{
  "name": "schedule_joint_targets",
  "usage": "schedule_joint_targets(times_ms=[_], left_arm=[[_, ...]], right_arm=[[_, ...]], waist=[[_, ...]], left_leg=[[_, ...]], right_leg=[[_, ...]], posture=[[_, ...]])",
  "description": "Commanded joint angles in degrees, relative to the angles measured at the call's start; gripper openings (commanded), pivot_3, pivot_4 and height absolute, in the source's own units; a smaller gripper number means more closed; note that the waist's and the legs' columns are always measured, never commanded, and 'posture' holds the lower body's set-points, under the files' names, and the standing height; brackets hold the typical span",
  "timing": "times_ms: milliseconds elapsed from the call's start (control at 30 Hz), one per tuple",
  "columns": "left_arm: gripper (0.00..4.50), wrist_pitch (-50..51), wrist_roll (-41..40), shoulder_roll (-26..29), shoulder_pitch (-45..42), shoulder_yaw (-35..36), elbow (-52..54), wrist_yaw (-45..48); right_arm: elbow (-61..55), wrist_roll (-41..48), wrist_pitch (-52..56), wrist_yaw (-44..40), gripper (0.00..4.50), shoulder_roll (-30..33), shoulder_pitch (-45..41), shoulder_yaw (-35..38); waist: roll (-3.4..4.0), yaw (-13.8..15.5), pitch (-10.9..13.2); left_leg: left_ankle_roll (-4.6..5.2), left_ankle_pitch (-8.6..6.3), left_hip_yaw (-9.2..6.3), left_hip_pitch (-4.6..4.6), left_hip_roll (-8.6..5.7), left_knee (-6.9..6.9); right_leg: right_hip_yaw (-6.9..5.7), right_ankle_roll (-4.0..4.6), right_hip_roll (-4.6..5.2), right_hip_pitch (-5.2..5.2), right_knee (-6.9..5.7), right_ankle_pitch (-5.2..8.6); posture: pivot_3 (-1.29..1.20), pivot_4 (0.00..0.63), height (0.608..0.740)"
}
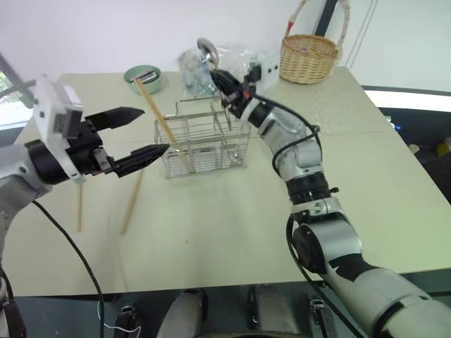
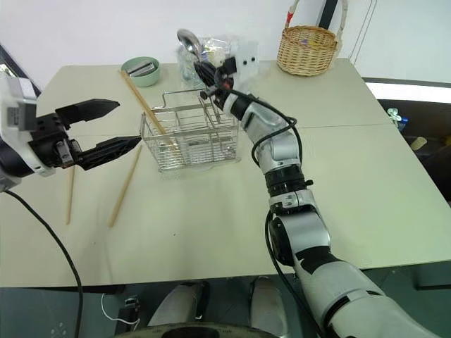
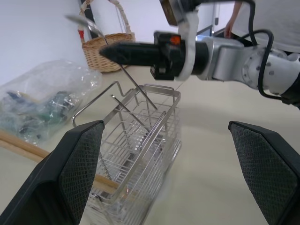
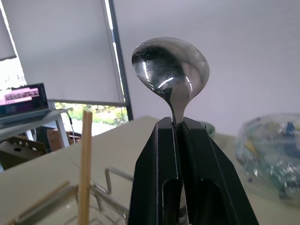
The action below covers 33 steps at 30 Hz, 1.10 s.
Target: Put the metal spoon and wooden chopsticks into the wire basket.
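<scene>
Right gripper (image 1: 227, 83) is clamped on the spoon (image 4: 171, 70), fingers pinched together on the neck just below the bowl. The bowl sticks up past the fingertips; the handle runs down from the grip into the wire basket (image 1: 204, 144) directly underneath. Long axis is steep, leaning a little, bowl end up, handle tip already inside the basket's top frame per the left wrist view.

Handling, my read: spoon is light, rigid, polished metal, so slippery. A pinch at the neck is a narrow purchase and it could pivot or slide if the jaws ease. No fragility issue; it can simply drop the rest of the way.

Left gripper (image 1: 130, 137) has its fingers wide apart, holding nothing, just beside the basket's near end.

Chopsticks: two lean side by side in the basket, lower ends inside, top ends angled up and away, just beyond the left fingertips. Two more (image 1: 132, 203) lie flat on the table (image 1: 232, 232) below the left gripper, pointing roughly away from the robot. Light, stiff, thin wood and hard to lift off a flat surface; best pinched near the middle so they don't tip.
</scene>
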<state>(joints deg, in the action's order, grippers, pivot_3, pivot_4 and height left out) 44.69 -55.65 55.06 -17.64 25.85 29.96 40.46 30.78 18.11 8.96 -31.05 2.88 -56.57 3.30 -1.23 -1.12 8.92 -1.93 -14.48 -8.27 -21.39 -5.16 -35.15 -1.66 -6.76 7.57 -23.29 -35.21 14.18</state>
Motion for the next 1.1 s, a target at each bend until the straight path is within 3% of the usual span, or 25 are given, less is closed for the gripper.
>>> schedule_joint_targets(times_ms=[33,167,400,633,800,1000,1100], left_arm=[[4.50,-0.6,-0.1,1.0,-1.0,2.1,0.1,-0.3],[4.50,-1.0,0.3,0.9,-1.8,1.6,-0.8,-0.4],[4.50,-1.4,1.4,0.2,-3.0,1.8,-3.3,-1.9],[4.50,0.6,4.7,-1.1,-4.2,6.0,-10.2,-12.8],[4.50,3.7,9.3,-3.5,-6.2,8.0,-21.3,-24.2],[4.50,11.1,18.6,-3.2,-12.4,3.4,-38.3,-34.9],[4.50,12.8,23.1,-2.8,-15.7,-0.5,-45.6,-35.2]], right_arm=[[-2.3,-0.4,-1.4,1.0,2.01,0.4,-0.4,0.6],[-5.1,0.1,0.2,1.9,3.98,1.5,0.2,1.3],[-15.8,6.5,10.9,-3.6,3.98,9.2,0.0,3.6],[-29.7,19.1,27.0,-23.8,3.98,28.8,0.8,5.1],[-39.9,24.2,31.5,-36.3,3.98,41.4,9.7,4.9],[-48.9,27.8,33.9,-35.7,3.98,44.1,20.3,6.7],[-51.5,28.7,34.6,-33.1,3.98,43.4,23.0,7.2]], waist=[[-0.02,-0.1,0.0],[-0.03,-0.1,0.0],[-0.02,0.2,0.0],[-0.11,0.3,-0.1],[-0.27,0.2,-0.2],[-0.43,0.7,-0.2],[-0.50,0.9,-0.3]], left_leg=[[0.00,0.00,0.01,0.00,0.00,0.00],[-0.02,0.01,0.02,0.00,0.06,0.02],[-0.02,0.01,0.02,-0.01,0.08,0.02],[0.00,0.00,0.06,-0.04,0.08,0.02],[0.10,-0.06,0.12,0.02,0.11,0.05],[0.09,-0.06,0.22,0.00,0.11,-0.08],[0.08,-0.06,0.19,-0.01,0.08,-0.09]], right_leg=[[0.01,0.01,0.00,0.01,-0.01,-0.01],[0.02,0.01,-0.06,0.05,-0.05,-0.02],[0.04,0.02,-0.08,0.05,-0.02,-0.02],[0.02,0.00,-0.05,0.17,0.02,-0.02],[-0.01,-0.04,-0.03,0.23,0.05,-0.01],[0.02,-0.25,0.03,0.25,0.08,-0.13],[0.01,-0.27,0.05,0.25,0.10,-0.13]], posture=[[0.00,0.150,0.693],[0.00,0.150,0.693],[0.00,0.150,0.693],[0.00,0.150,0.693],[0.00,0.150,0.693],[0.00,0.150,0.693],[0.00,0.150,0.693]])
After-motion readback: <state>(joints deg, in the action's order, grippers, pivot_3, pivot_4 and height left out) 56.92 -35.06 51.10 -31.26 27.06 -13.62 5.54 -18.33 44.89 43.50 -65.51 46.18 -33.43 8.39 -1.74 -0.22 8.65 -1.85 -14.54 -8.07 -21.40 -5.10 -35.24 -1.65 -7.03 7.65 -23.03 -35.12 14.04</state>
